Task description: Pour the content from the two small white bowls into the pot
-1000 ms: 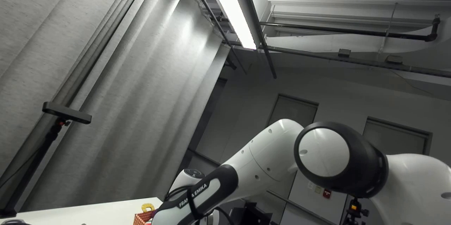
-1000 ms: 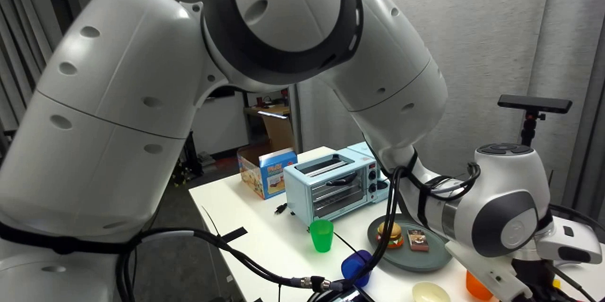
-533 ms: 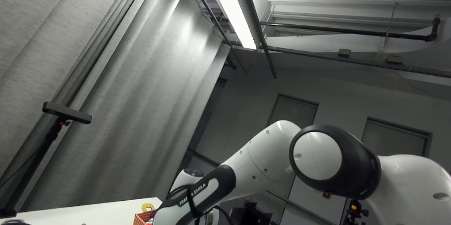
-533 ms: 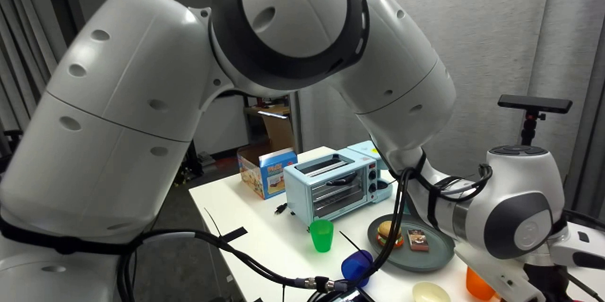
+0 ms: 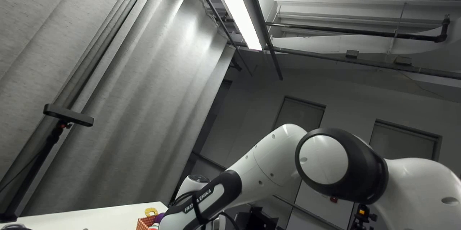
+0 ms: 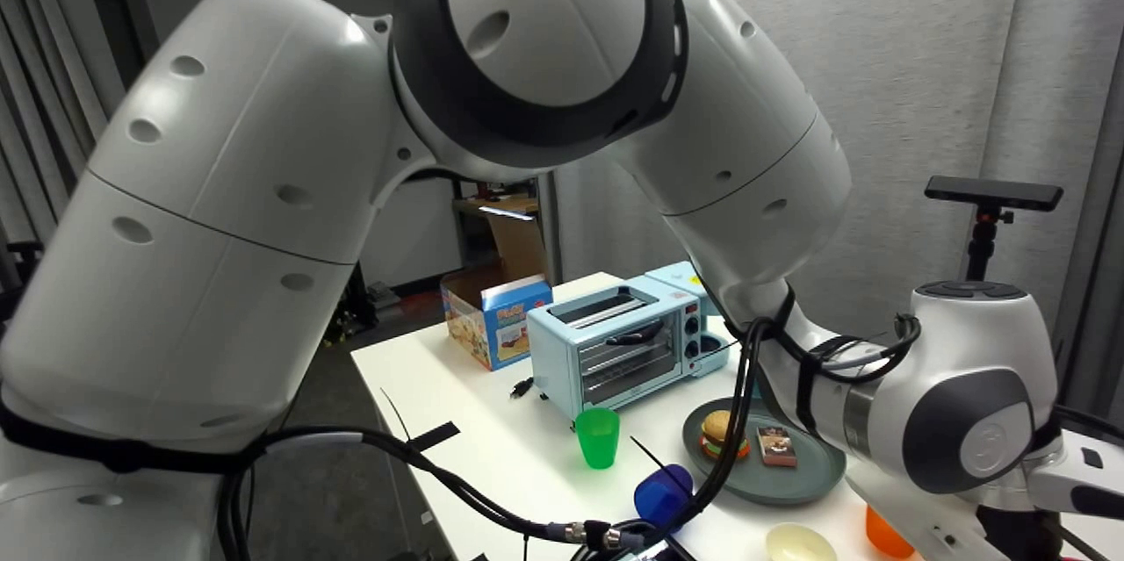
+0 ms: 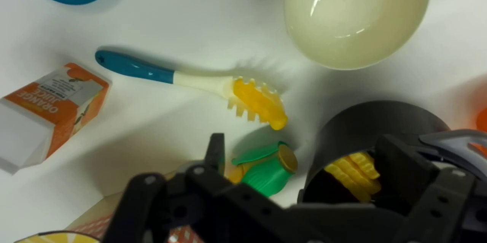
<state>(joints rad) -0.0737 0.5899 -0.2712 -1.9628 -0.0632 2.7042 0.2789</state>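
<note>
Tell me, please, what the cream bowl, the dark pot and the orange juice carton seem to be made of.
Cream bowl: glossy plastic or glazed ceramic, I cannot tell which; bright curved highlights show inside.
Dark pot: matte, perhaps plastic or coated metal; its wall shows soft shading.
Orange juice carton: probably smooth cardboard, with flat printed faces and straight edges.

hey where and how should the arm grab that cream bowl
Probably take the cream bowl by its rim, on its left in the wrist view, from above, one of the fingers inside, one outside. It stands open side up, exposing the rim, which there runs across the fingers' closing direction; the pot lies past its lower edge.
</note>
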